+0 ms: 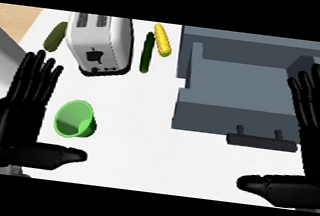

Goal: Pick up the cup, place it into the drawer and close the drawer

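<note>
looking down, the small green plastic cup stands upright just right of my open, flat left hand; my right hand, also open, is well apart beside the grey open drawer.

From my station, the right hand covers the right side of the open grey drawer, so I cannot read that wall. The drawer unit is cut off at the right edge. Both forearms are cropped at the lower edge. The left hand hides the counter beneath it. The toaster masks part of the green vegetable at the counter's far edge.
</note>
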